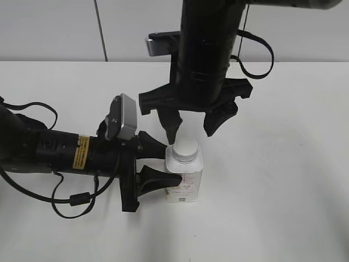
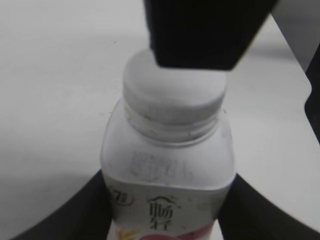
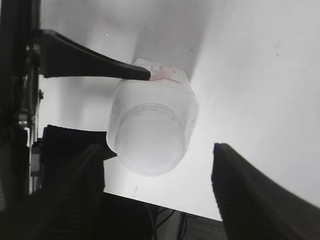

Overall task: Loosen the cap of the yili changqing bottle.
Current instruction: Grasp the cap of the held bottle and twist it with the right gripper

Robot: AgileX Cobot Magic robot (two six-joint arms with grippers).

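Observation:
The yili changqing bottle (image 1: 184, 177) stands upright on the white table, its label showing pink-red marks and print (image 2: 167, 210). My left gripper (image 1: 163, 164) comes in from the left and is shut on the bottle's body, one finger on each side (image 2: 75, 212). The white cap (image 1: 184, 145) sits on the neck (image 2: 172, 95). My right gripper (image 1: 191, 135) hangs over the bottle, open, with the cap (image 3: 149, 145) between its fingertips. Its left finger (image 3: 87, 185) is close to the cap; its right finger (image 3: 250, 195) stands well apart.
The left arm's black body and cables (image 1: 49, 155) lie across the table's left side. The right arm (image 1: 207, 49) comes down from the back over the bottle. Bare white table (image 1: 278, 180) lies to the right and front.

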